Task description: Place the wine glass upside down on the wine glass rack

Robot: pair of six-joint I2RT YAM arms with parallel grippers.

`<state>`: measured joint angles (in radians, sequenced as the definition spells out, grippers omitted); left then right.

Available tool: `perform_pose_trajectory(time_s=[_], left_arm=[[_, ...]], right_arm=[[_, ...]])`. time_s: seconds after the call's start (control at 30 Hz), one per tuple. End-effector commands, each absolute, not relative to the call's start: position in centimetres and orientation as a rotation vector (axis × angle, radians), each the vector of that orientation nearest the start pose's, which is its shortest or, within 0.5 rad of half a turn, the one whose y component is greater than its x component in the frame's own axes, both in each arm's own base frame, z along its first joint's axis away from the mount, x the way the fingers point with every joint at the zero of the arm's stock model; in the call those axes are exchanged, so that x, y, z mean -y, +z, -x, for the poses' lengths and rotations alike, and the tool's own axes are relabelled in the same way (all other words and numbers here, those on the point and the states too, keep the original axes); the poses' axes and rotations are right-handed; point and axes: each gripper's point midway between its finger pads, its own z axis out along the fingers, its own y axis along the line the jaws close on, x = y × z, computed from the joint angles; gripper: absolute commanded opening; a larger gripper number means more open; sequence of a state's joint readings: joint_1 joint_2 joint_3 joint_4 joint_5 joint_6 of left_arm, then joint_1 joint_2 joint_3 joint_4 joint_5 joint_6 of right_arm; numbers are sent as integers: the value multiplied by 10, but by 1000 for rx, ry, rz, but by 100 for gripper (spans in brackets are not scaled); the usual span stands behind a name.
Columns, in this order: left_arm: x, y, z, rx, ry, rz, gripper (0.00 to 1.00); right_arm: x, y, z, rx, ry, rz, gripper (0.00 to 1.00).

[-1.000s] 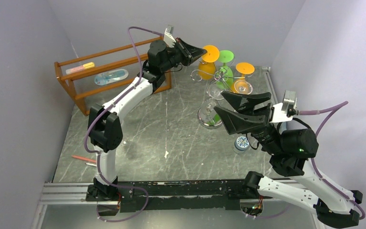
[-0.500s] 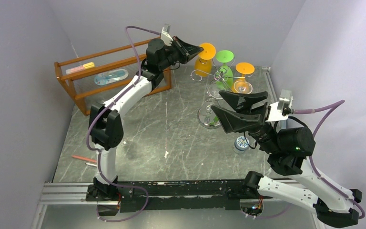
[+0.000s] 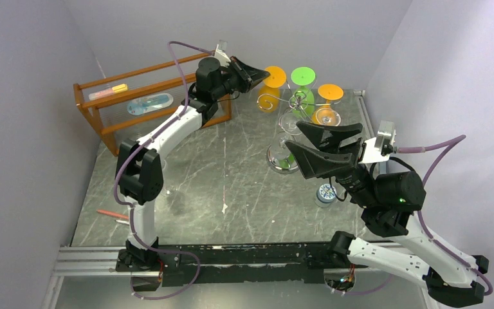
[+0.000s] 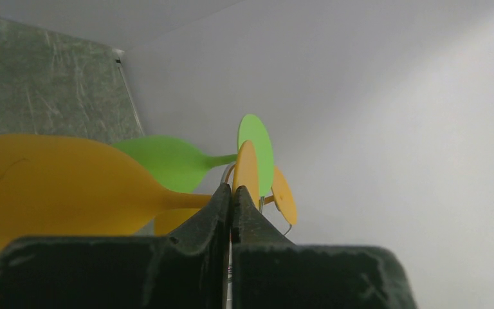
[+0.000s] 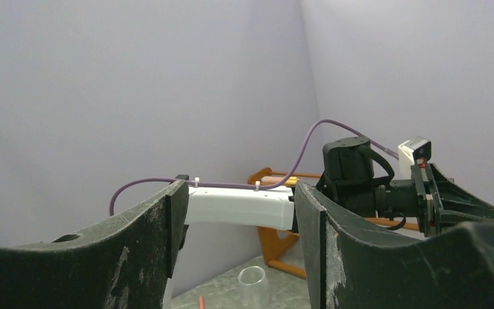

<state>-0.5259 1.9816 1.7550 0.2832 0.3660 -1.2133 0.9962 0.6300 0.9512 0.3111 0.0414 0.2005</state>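
An orange wine glass (image 3: 274, 76) hangs foot up at the left side of the chrome wine glass rack (image 3: 283, 158). My left gripper (image 3: 262, 75) is shut on the rim of its round foot. In the left wrist view the foot (image 4: 246, 172) sticks out from between the shut fingertips and the orange bowl (image 4: 58, 190) lies to the left. I cannot tell whether the stem rests in a scroll arm. A green glass (image 3: 303, 76) and a second orange glass (image 3: 330, 93) hang upside down on the rack. My right gripper (image 3: 294, 136) is open and empty, raised in front of the rack.
An orange-brown wooden shelf (image 3: 103, 122) with clear panels stands at the back left. A clear glass (image 5: 254, 283) stands on the table near it. A small round patterned thing (image 3: 325, 193) lies by the right arm. A red pen (image 3: 112, 213) lies at the front left.
My left gripper has moved a little to the left and down with the orange glass. My right gripper shifted slightly left, then stayed still.
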Motion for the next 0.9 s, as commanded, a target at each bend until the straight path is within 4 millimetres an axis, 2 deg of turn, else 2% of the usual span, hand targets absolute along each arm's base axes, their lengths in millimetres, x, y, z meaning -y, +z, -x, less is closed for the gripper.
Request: perform_pose_trajectory(time_s=[0.0,0.23,0.43,0.57,0.7,0.8,0.87], left_arm=[[375,387,-455,-1702,-1595,210,7],[368,380,-450,-1772,-1520,173,38],[350,368,-437,-1818,-1450,179,50],[322,364,-423,-1832,-1301,167,56],[283,353,-402,-1851,-1083,124,68],[250,338,-381,-1891,-883,57,79],[226,319,-365,-1949,-732,12,94]], right_arm=[[-208,511,-135,-948,1077,343,65],[-206,511,-136,-951,1070,337,65],[-205,506,-139,-976,1071,316,65],[-205,501,-142,-1003,1067,300,65],[-208,495,-148,-1046,1056,291,65],[-211,490,-152,-1075,1046,292,65],[-213,488,-154,-1093,1038,294,65]])
